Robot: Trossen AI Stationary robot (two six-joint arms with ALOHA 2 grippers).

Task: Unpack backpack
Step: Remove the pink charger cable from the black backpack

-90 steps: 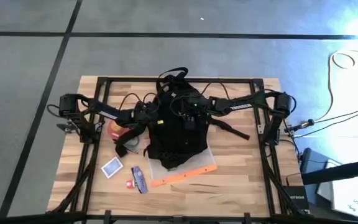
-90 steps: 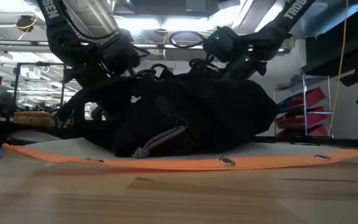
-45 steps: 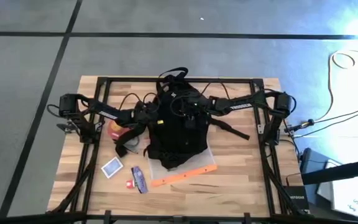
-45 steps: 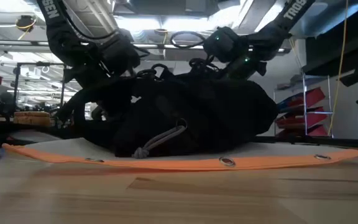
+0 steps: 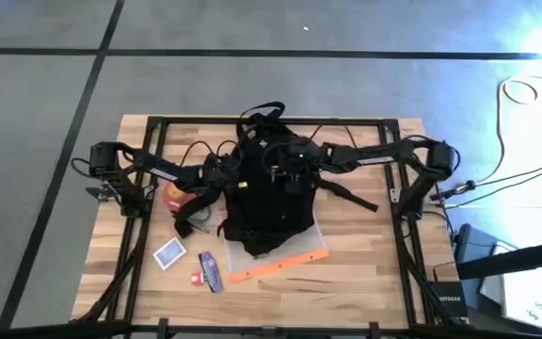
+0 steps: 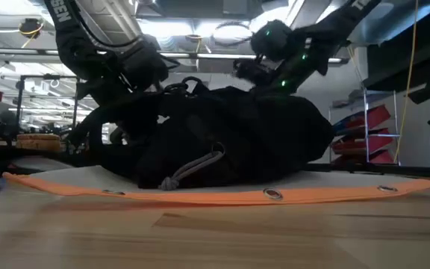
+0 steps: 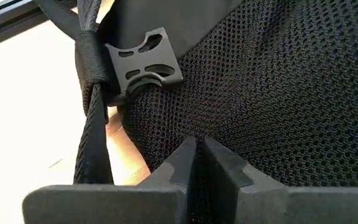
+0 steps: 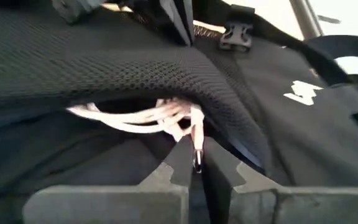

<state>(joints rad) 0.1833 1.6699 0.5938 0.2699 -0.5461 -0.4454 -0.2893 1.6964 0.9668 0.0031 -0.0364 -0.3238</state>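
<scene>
The black backpack [image 5: 266, 202] lies flat in the middle of the table, part of it on a white sheet with an orange edge [image 5: 280, 264]. My left gripper [image 5: 230, 176] is at the backpack's left side, shut against its black mesh [image 7: 260, 93], next to a strap with a black buckle [image 7: 145, 59]. My right gripper [image 5: 286, 169] is above the backpack's far part, shut on a white cord [image 8: 135, 115]. The cord comes out from under a mesh flap [image 8: 166, 68]. My left gripper has its shut fingertips [image 7: 188, 155] on the backpack's mesh panel [image 7: 222, 134] near its left edge. Whether a fold of mesh is caught between them I cannot tell. My right gripper pinches the end of the white cord [image 8: 196, 127] between its two fingertips. The cord runs back under the mesh flap, and the backpack stays on the table.
On the table's near left are a blue card [image 5: 169, 252], a purple object [image 5: 212, 271] and a small red piece [image 5: 197, 279]. A red-orange object [image 5: 174, 196] sits under my left arm. A grey knotted cord [image 6: 192, 168] hangs at the backpack's near side.
My right gripper has risen a little above the backpack's top, still shut, and its arm is still bent. My left gripper and the backpack have kept still.
</scene>
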